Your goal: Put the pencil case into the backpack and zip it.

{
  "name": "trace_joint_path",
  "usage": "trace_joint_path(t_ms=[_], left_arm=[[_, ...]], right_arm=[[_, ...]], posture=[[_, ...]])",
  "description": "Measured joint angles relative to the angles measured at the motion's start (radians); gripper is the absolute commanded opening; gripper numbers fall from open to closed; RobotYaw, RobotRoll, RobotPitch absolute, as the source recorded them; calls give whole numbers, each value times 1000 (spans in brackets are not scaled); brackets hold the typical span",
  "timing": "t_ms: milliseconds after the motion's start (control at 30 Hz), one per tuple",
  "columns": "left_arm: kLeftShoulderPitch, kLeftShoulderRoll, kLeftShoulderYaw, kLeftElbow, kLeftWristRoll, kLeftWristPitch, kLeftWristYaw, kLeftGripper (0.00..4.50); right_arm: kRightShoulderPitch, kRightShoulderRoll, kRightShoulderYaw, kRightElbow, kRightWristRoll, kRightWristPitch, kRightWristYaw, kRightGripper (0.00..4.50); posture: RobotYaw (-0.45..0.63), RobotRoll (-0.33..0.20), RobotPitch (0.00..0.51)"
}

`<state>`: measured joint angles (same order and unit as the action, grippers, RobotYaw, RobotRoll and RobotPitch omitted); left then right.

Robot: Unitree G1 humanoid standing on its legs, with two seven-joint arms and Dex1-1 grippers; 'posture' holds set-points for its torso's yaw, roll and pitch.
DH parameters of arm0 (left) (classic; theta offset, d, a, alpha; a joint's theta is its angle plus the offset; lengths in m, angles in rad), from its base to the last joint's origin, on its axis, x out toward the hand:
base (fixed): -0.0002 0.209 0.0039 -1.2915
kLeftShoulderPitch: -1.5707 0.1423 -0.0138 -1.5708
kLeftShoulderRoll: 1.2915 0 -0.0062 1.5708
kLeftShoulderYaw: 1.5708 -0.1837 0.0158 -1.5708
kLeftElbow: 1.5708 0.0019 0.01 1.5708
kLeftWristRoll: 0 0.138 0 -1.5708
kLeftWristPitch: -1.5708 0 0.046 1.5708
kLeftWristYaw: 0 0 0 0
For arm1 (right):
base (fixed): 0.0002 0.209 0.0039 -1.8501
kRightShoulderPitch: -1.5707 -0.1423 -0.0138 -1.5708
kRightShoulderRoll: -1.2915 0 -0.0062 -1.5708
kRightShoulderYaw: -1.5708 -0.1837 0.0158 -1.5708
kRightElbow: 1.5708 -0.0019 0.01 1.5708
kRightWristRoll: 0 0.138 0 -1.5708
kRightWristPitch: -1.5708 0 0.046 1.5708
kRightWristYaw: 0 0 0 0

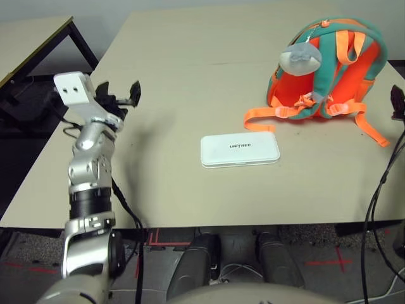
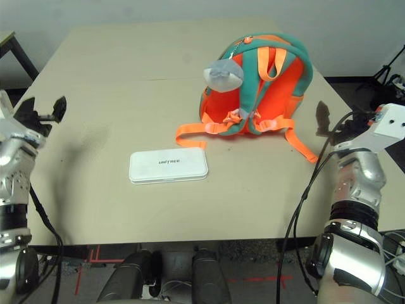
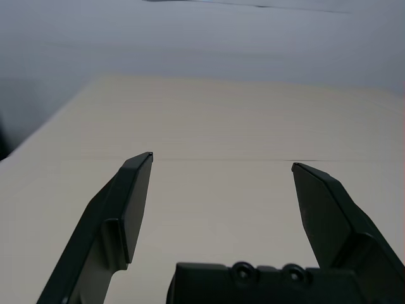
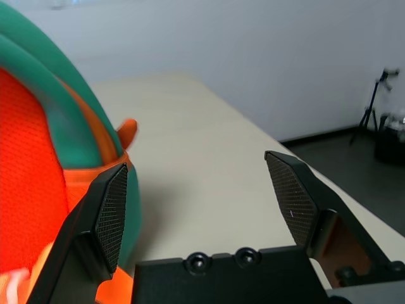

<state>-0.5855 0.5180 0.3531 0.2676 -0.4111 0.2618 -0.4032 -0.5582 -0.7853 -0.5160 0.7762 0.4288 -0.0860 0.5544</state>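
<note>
Both my hands, left [image 1: 120,95] and right [image 2: 335,123], are spread wide and empty; the flat white plastic pencil case [image 1: 240,150] could skid across the counter [image 1: 190,76], and the teal-and-orange fabric backpack [image 1: 329,69] looks zipped.

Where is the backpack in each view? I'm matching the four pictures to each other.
Left eye view: backpack at upper right, beyond the pencil case.
Right eye view: upper centre-right, again beyond the case.
Left wrist view: not in it; bare table past the open fingers.
Right wrist view: along the left edge, beside the left-hand finger.
Shared landmark: the beige table.
</note>
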Motion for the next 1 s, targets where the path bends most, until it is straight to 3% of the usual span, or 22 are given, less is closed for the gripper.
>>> trace_joint_path(t_ms=[233,500,733,1000], left_arm=[[-70,60,107,6,-322,409,-130,4500],[-108,94,184,38,-539,785,-110,4500],[-142,88,175,152,-604,1124,-45,4500],[-179,98,83,220,-545,1194,-80,4500]], right_arm=[[114,-22,-26,-143,102,301,90,4444],[231,-83,-55,-413,317,887,134,4444],[230,-90,-31,-585,498,1288,148,4444],[165,-75,123,-581,466,1320,190,4444]], posture=[[-45,0,88],[-69,0,94],[-64,0,101],[-43,0,104]])
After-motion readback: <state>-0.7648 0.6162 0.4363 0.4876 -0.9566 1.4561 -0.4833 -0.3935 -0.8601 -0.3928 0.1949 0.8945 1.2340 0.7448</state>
